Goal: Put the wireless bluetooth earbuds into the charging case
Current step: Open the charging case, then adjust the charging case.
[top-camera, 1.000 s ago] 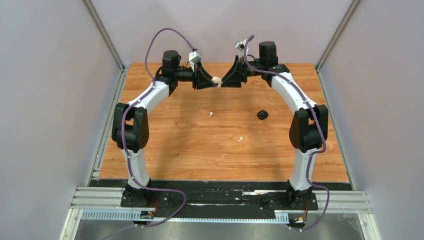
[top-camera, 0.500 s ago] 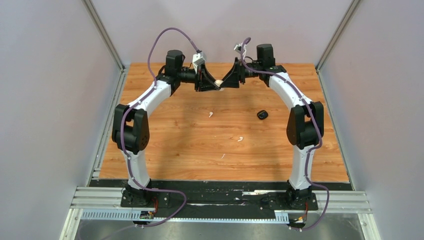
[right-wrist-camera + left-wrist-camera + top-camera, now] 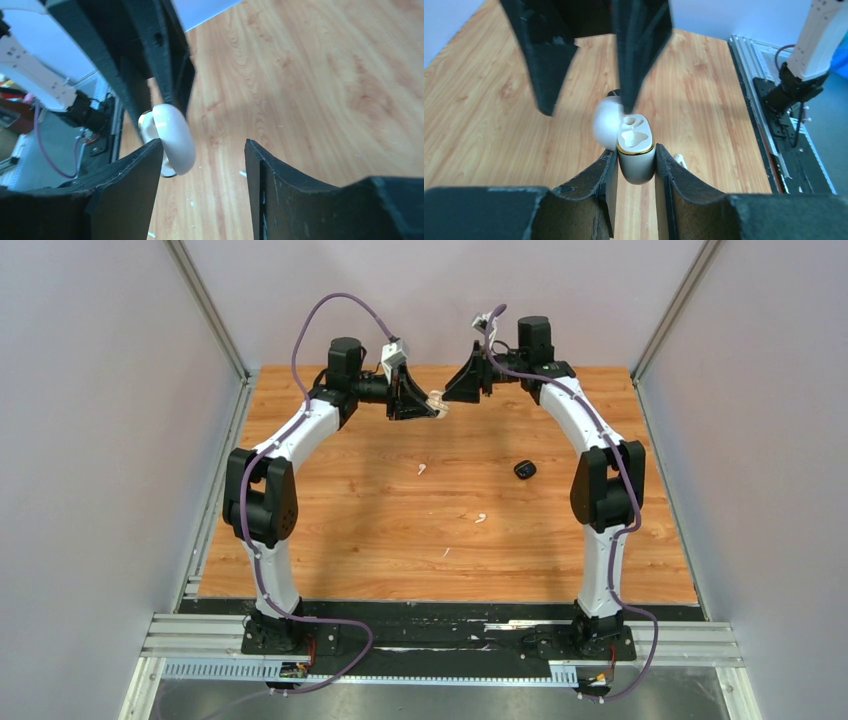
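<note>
High over wooden table (image 3: pixel 350 530), grey walls (image 3: pixel 90 440): left fingers (image 3: pixel 591 182) clamp charging case (image 3: pixel 636 162); right fingers (image 3: pixel 130 185) gape.

Both arms arch to far centre of bench (image 3: pixel 330 540). L tool (image 3: pixel 430 408) carries white case (image 3: pixel 437 398) at tip, raised off bench. R tool (image 3: pixel 452 393) just beside case; contact not discernible. On bench: white earbud (image 3: pixel 422 469) mid-bench, second white earbud (image 3: pixel 481 518) nearer bases, small black item (image 3: pixel 525 469) to R, white fleck (image 3: pixel 446 552).
</note>
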Available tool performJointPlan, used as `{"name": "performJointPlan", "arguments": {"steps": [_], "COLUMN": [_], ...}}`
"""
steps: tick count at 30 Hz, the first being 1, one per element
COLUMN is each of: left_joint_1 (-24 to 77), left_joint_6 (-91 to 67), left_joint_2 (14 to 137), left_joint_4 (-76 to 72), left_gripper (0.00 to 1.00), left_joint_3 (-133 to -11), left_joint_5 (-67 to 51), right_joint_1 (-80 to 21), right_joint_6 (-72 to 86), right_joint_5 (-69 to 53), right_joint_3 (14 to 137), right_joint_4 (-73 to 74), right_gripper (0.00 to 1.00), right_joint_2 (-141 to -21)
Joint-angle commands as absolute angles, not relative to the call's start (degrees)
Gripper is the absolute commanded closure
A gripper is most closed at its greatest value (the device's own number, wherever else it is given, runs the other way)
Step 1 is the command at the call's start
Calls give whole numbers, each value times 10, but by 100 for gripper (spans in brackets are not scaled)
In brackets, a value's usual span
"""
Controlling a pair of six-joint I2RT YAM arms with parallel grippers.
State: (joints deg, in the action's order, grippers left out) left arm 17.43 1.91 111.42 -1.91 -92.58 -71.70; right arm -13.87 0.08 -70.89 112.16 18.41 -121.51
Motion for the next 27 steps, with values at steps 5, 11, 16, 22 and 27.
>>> {"name": "performJointPlan", "arguments": {"steps": [5,11,16,22,27], "left_joint_1": [185,180,169,164,164], "left_joint_6": [20,-94,-261,-397,-397], "left_joint_2": [1090,1099,1116,1143,1141], "left_joint_4": [-36,-137,-303,-459,-460], "left_gripper": [100,100,100,100,100], "left_joint_3": [-966,-946,-913,-915,-913], "left_joint_5": [-757,-739,-735,-742,-746], "right_joint_1": [-120,-118,-117,-120,-121], "right_joint_6": [-4,36,71,103,181], "right_joint_5": [-686,-728,-764,-777,-784], "right_joint_3": [1155,1136,1114,1100,1100], "right_joint_4": [163,143,112,82,8], "right_gripper": [40,37,37,45,49], "right_joint_2": [-1222,-1194,-1176,-1180,-1192]}}
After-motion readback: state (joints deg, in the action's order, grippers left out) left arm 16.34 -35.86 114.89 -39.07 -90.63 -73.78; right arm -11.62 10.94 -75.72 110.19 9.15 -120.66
